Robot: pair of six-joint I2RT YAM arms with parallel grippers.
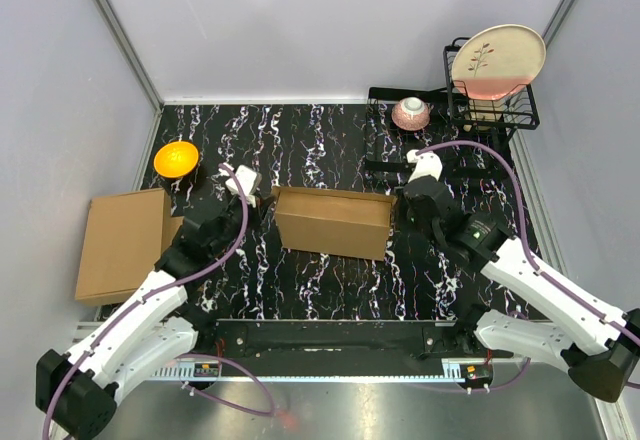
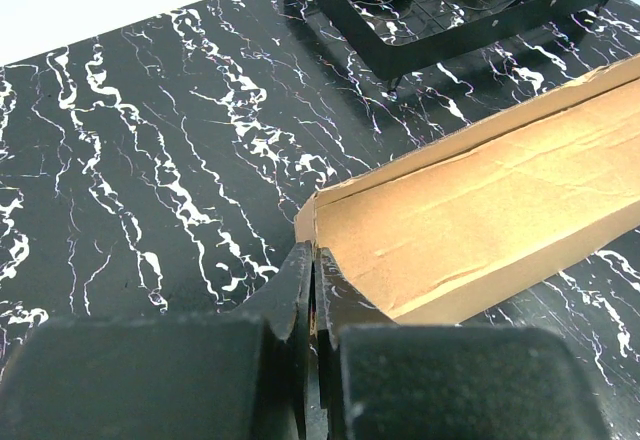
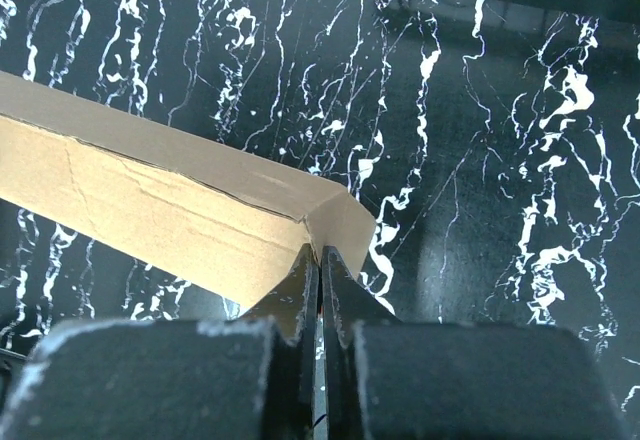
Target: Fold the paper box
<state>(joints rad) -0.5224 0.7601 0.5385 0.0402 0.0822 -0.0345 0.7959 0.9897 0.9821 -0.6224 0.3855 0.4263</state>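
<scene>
Black marbled table (image 1: 330, 285), grey walls. Paper box (image 1: 333, 222) at centre, open trough. My left gripper (image 2: 308, 265) clenched on its 9 o'clock end, right gripper (image 3: 320, 260) on its 3 o'clock end. Cardboard stack (image 1: 122, 244) at 9, orange bowl (image 1: 176, 158) at 10, dish rack (image 1: 500, 118) at 1.

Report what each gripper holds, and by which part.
Both pinch the paper box: left gripper on its left end wall, right gripper on its right end wall.

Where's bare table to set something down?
Two patches of table: the far strip behind the paper box, between orange bowl and black rack; and the near strip between box and table edge. Crowded: rack corner with plate and small bowl, cardboard stack on the left, both box ends where left gripper and right gripper pinch.
</scene>
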